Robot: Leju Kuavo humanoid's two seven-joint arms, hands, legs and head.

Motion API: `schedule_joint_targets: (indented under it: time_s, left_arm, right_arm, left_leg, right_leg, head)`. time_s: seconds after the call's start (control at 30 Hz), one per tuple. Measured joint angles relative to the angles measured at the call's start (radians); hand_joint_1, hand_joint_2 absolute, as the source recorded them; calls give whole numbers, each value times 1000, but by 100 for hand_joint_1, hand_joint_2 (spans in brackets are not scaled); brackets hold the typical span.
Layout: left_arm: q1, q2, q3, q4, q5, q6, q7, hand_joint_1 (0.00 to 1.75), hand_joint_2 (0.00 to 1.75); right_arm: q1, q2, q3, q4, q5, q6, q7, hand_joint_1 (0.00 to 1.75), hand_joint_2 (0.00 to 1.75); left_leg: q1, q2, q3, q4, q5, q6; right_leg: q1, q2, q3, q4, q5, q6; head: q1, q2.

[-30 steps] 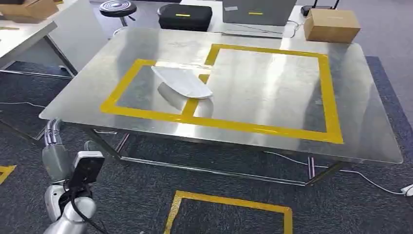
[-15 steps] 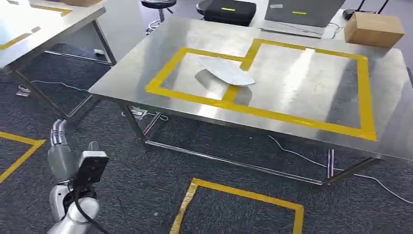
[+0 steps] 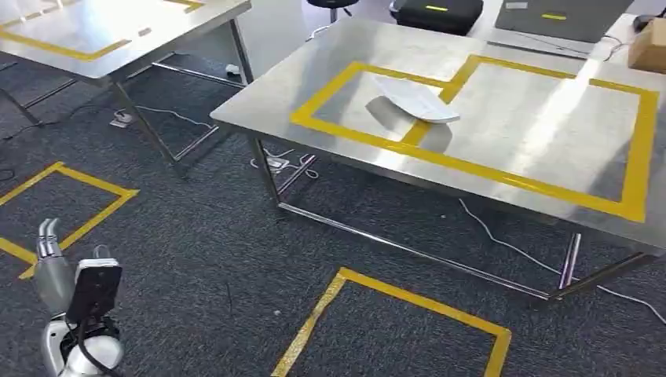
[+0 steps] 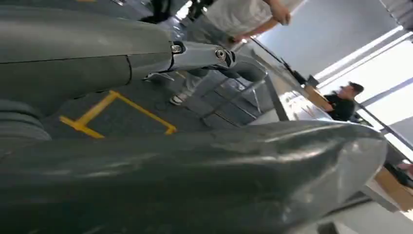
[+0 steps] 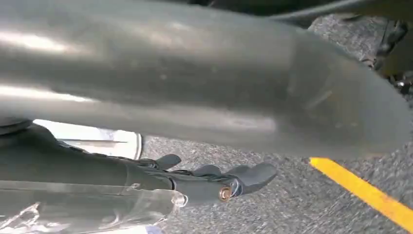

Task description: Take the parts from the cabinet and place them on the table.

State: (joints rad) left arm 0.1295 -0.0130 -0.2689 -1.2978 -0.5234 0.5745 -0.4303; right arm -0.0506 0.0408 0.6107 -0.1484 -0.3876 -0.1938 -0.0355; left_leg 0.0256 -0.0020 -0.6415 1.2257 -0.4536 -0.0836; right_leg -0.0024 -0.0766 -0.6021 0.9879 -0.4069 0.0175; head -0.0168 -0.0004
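A white curved part [image 3: 415,98] lies on the steel table [image 3: 314,71], across the yellow tape line between two marked rectangles. My left hand [image 3: 51,271] hangs low beside me over the carpet, well short of the table, fingers straight and holding nothing. In the left wrist view its thick thumb [image 4: 243,170] and dark fingers [image 4: 214,56] are apart and empty. In the right wrist view my right hand [image 5: 214,178] also hangs over the carpet, fingers stretched out with nothing in them.
A second steel table [image 3: 118,31] with yellow tape stands at the far left. Yellow tape squares [image 3: 393,294] mark the carpet. A black case [image 3: 436,12] and a cardboard box [image 3: 650,43] sit beyond the table. Two people [image 4: 234,14] are in the left wrist view.
The camera has swung left: the table with the white part has slid right and up in the picture and the second table has come in. My left hand still hangs empty.
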Motion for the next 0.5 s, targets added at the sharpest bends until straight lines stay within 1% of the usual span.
schedule_joint_targets:
  time_s: [0.03,0.07,0.1,0.13,0.17,0.2,0.23,0.27,0.3,0.33,0.37,0.4,0.43,0.47,0.5]
  left_arm:
    - [0,3,7,-3,2,-4,-3,0,0]
    - [-3,3,11,-8,3,-13,-5,0,0]
    - [-9,2,16,-11,3,-19,-6,0,0]
    - [-7,2,20,-11,4,-23,-8,0,0]
    - [-3,4,25,-10,4,-30,-11,0,0]
    - [0,5,30,-8,8,-39,-14,0,0]
    - [-1,6,33,-6,8,-46,-16,0,0]
    - [-4,6,36,-5,8,-50,-18,0,0]
    - [-12,3,37,-4,8,-57,-21,0,0]
    - [-19,-2,37,-2,7,-66,-23,0,0]
    - [-22,-4,37,0,8,-70,-23,0,0]
    - [-23,-6,37,5,8,-74,-23,0,0]
    - [-23,-7,37,10,8,-79,-23,0,0]
    - [-24,-8,37,14,9,-80,-23,0,0]
    - [-26,-8,37,18,9,-80,-23,0,0]
  right_arm:
    - [-5,3,0,0,-4,-2,1,0,0]
    - [-7,3,-2,0,-10,-6,2,0,0]
    - [-8,10,-3,0,-16,-10,3,0,0]
    - [-14,11,-5,0,-18,-15,5,0,0]
    - [-16,16,-6,0,-24,-19,6,0,0]
    - [-15,21,-10,0,-31,-21,8,0,0]
    - [-14,25,-12,0,-36,-22,10,0,0]
    - [-12,25,-14,0,-40,-22,12,0,0]
    - [-10,29,-15,0,-43,-23,12,0,0]
    - [-9,34,-18,0,-48,-23,11,0,0]
    - [-10,35,-19,0,-50,-23,11,0,0]
    - [-12,35,-20,0,-50,-24,11,0,0]
    - [-13,35,-22,0,-50,-25,10,0,0]
    - [-13,35,-25,0,-50,-25,10,0,0]
    - [-14,36,-29,0,-50,-25,9,0,0]
  left_leg:
    - [4,33,72,-88,0,-8]
    - [7,89,161,-185,-34,-16]
    - [-3,88,186,-254,-66,3]
    - [-3,82,172,-250,-62,29]
    - [-8,73,163,-249,-56,40]
    - [-11,62,155,-247,-48,52]
    - [-10,52,142,-247,-37,66]
    - [-11,41,131,-247,-27,74]
    - [-10,26,117,-248,-18,82]
    - [-11,12,103,-248,-6,85]
    - [-14,-2,89,-247,5,86]
    - [-17,-14,76,-247,15,87]
    - [-18,-26,65,-247,24,87]
    - [-19,-41,55,-246,33,85]
    - [-19,-55,46,-245,41,82]
  right_leg:
    - [-1,-10,-13,9,7,8]
    - [9,-21,-25,21,10,15]
    - [7,-33,-30,32,13,20]
    - [6,-44,-30,31,24,25]
    - [1,-54,-32,26,31,26]
    - [-4,-67,-34,24,40,31]
    - [-11,-45,-38,31,27,41]
    - [-13,3,-49,54,-22,44]
    - [-12,46,-65,119,-89,46]
    - [-10,65,-86,196,-141,45]
    - [-8,73,-105,271,-178,42]
    - [-6,75,-115,327,-188,38]
    - [-3,75,-107,340,-167,34]
    - [1,77,-77,310,-129,27]
    - [2,84,-25,239,-94,21]
  head:
    - [0,0]
    - [-4,0]
    - [-2,0]
    - [3,0]
    - [-5,0]
    - [-3,0]
    - [-7,0]
    - [-3,0]
    - [-3,0]
    - [3,0]
    - [5,0]
    - [5,0]
    - [5,0]
    - [5,0]
    - [5,0]
